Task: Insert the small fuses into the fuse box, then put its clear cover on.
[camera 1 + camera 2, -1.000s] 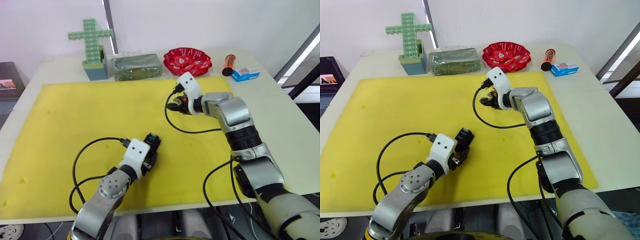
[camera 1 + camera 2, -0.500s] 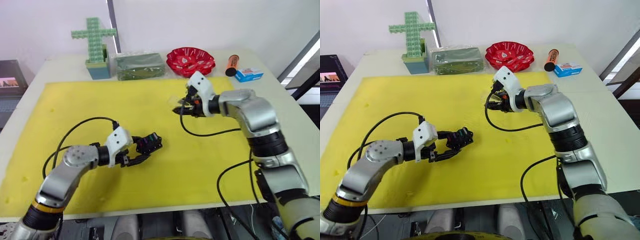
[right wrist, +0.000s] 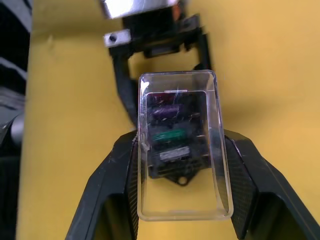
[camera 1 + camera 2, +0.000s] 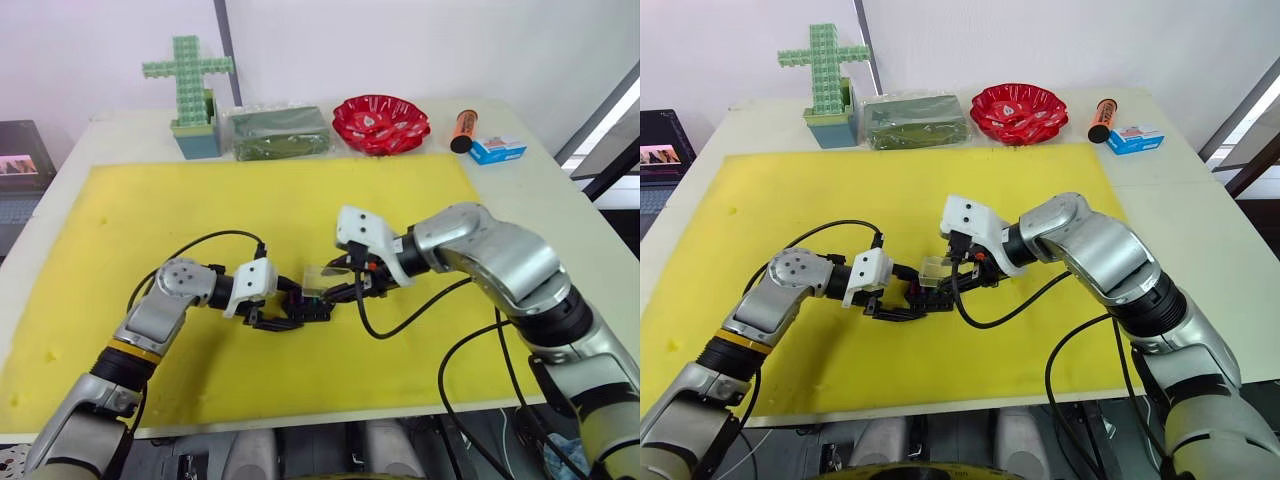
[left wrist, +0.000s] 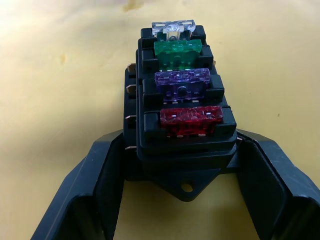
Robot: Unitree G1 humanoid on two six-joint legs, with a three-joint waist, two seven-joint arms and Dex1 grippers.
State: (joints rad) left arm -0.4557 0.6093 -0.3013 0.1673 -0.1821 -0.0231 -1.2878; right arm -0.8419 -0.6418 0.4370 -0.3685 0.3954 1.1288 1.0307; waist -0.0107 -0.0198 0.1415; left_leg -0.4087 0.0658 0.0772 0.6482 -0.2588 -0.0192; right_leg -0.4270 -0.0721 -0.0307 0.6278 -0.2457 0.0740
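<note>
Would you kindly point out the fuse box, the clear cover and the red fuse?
fuse box [image 5: 182, 172], left wrist view, black front wall.
clear cover [image 3: 180, 150], right wrist view, transparent top face.
red fuse [image 5: 191, 119], left wrist view, top edge.

red bowl [image 4: 380, 110]; green cross [image 4: 187, 75]

I see black fuse box [image 5: 182, 145] with fuses in row: red [image 5: 191, 118], purple [image 5: 182, 84], green [image 5: 178, 51], pale clear one [image 5: 173, 29]. Clear cover [image 3: 181, 145] colourless, glassy. Gripper fingers [image 5: 92, 195] black. Mat [image 4: 200, 210] bright yellow. Bowl [image 4: 380, 122] red; cross [image 4: 189, 82] green-and-white checked; carton [image 4: 497, 150] blue-and-white.
</note>
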